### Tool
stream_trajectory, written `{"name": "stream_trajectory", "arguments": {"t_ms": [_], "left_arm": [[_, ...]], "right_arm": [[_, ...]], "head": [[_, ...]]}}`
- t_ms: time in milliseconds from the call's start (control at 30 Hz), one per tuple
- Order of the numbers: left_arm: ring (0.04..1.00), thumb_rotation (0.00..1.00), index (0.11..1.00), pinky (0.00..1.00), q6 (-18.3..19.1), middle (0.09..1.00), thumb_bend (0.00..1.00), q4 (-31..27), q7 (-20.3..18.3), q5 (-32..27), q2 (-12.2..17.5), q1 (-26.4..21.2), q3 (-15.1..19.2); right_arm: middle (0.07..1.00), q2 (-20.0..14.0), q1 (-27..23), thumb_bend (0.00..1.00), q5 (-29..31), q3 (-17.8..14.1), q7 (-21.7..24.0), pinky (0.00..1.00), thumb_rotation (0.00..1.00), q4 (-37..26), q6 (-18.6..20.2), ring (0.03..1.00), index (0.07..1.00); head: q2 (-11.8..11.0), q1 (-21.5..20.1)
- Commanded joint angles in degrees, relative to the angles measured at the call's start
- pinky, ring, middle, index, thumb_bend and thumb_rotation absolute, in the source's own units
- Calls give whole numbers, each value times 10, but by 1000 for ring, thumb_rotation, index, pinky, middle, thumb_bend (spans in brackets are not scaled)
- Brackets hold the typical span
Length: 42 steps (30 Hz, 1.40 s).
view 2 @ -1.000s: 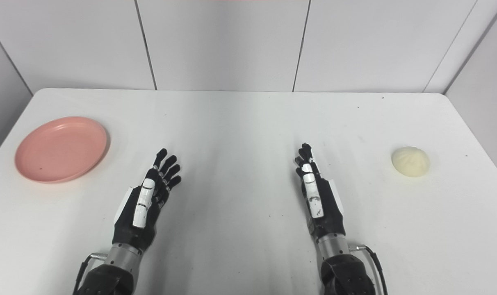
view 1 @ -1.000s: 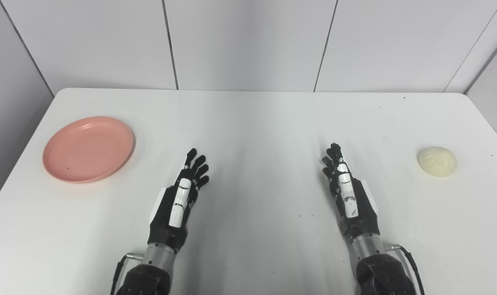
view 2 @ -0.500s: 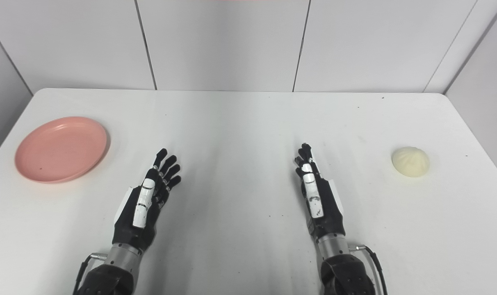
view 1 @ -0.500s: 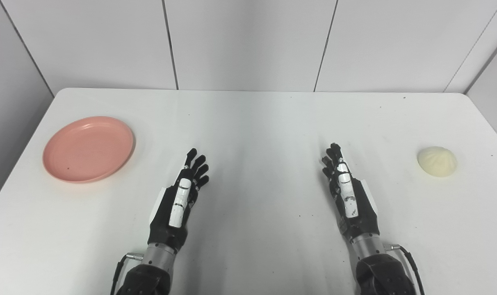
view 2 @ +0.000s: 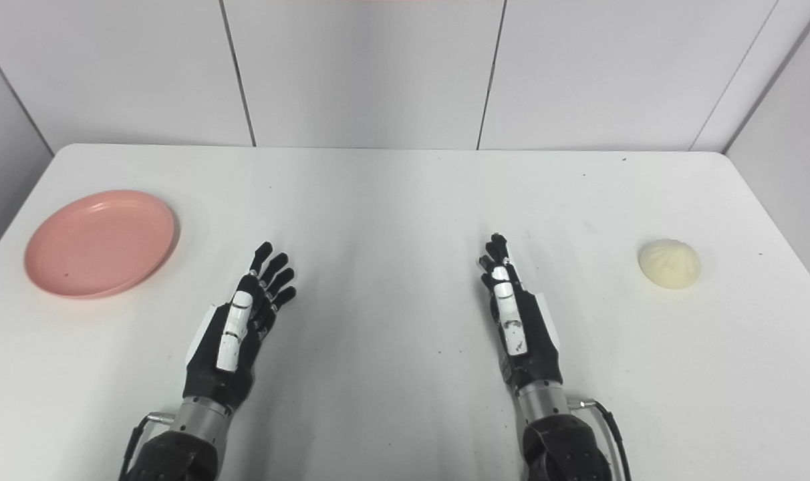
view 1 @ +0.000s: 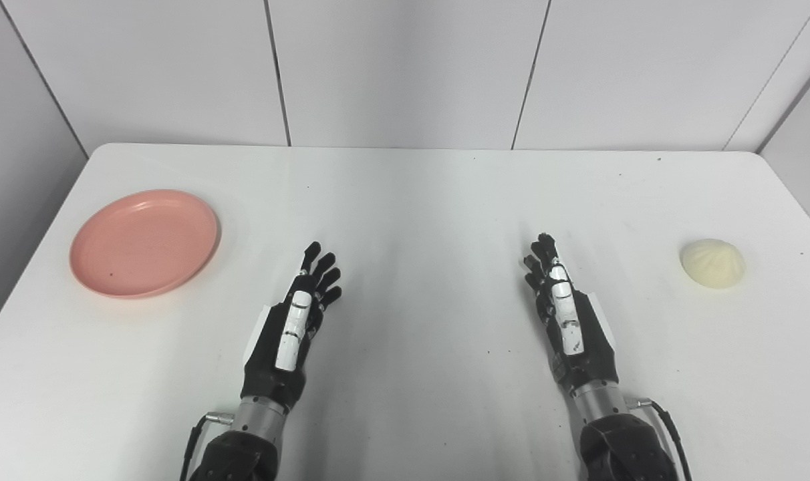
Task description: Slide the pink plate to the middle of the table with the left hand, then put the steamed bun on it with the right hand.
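A pink plate (view 1: 144,242) lies empty on the white table (view 1: 418,200) at the far left. A pale steamed bun (view 1: 712,263) sits on the table at the far right. My left hand (view 1: 295,321) is open, fingers stretched forward, over the table to the right of the plate and apart from it. My right hand (view 1: 565,314) is open too, edge-on with fingers forward, well left of the bun and not touching it. Both hands hold nothing.
White wall panels (view 1: 405,67) stand behind the table's far edge. The table's left edge runs just beside the plate, and its right edge lies just beyond the bun.
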Motion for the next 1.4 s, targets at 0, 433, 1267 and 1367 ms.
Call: {"name": "stream_trajectory", "arguments": {"t_ms": [0, 433, 1267, 1367], "left_arm": [[953, 1000, 975, 927, 7, 968, 559, 0, 3, -5, -1, 5, 2], [955, 1000, 977, 931, 5, 972, 554, 2, 2, -5, -1, 4, 2], [975, 1000, 996, 965, -58, 990, 539, 85, 20, 31, -25, -11, -22], [979, 1000, 999, 972, -63, 994, 550, 93, 22, 35, -27, -13, -25]], "right_arm": [[1000, 4, -4, 506, 2, 5, 5, 1000, 1000, -17, 8, 973, 1000], [1000, 2, -6, 525, 7, 3, 7, 1000, 1000, -11, 6, 972, 1000], [1000, -30, -5, 581, 39, -18, 41, 1000, 1000, 32, -35, 1000, 1000], [1000, -33, -4, 554, 40, -19, 44, 1000, 1000, 33, -39, 1000, 1000]], "head": [[0, 0], [0, 1], [-64, 147], [-70, 155]]}}
